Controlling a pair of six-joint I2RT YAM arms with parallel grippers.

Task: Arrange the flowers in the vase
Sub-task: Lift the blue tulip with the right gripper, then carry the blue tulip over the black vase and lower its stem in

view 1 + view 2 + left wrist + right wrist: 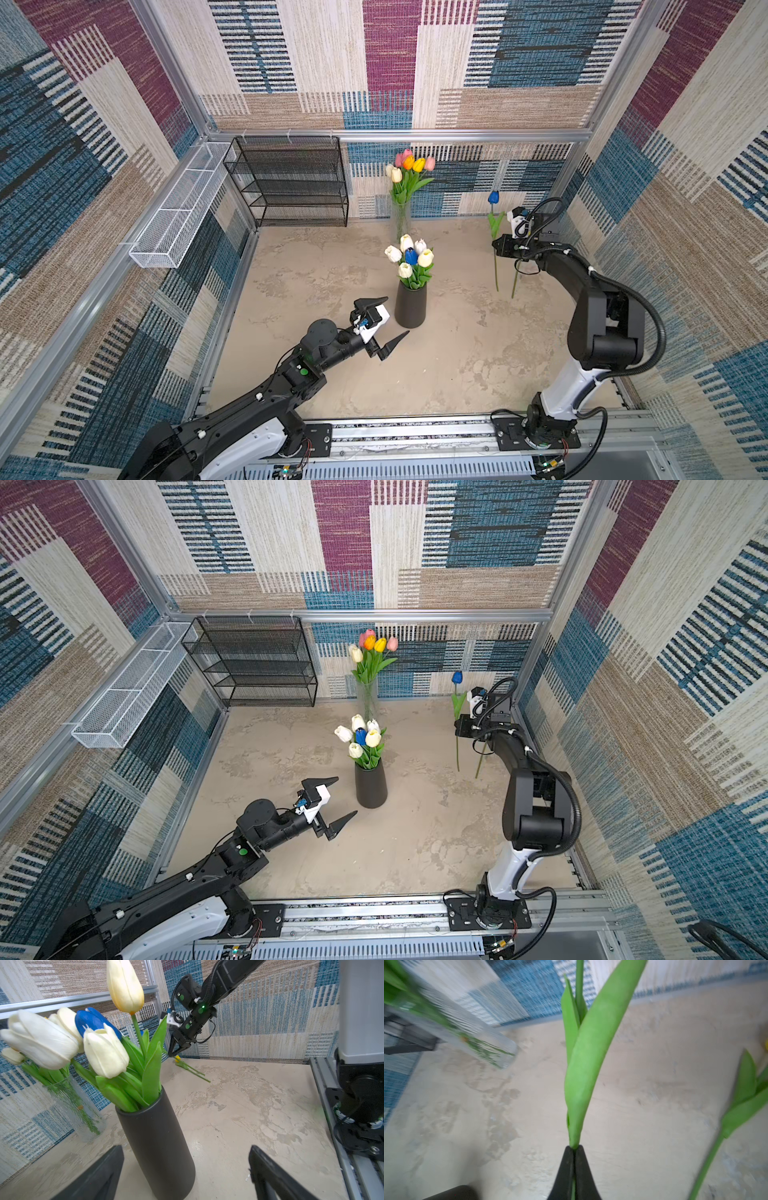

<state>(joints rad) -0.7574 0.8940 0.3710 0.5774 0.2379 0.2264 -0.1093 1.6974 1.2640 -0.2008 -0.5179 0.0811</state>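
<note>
Right fingers [566, 1169] pinch shut on the stem of a blue tulip [493, 197].
Left fingers [395, 341] gape empty at eight o'clock of the black vase [410, 309]; tulip at two.

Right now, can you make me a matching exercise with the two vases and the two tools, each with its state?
Things: 1 black vase; 2 glass vase; 3 left tool; 4 right tool.
States: A shut on a blue tulip; B open and empty; C holds mostly white tulips; D holds the orange tulip.
Pairs: 1-C; 2-D; 3-B; 4-A.
</note>
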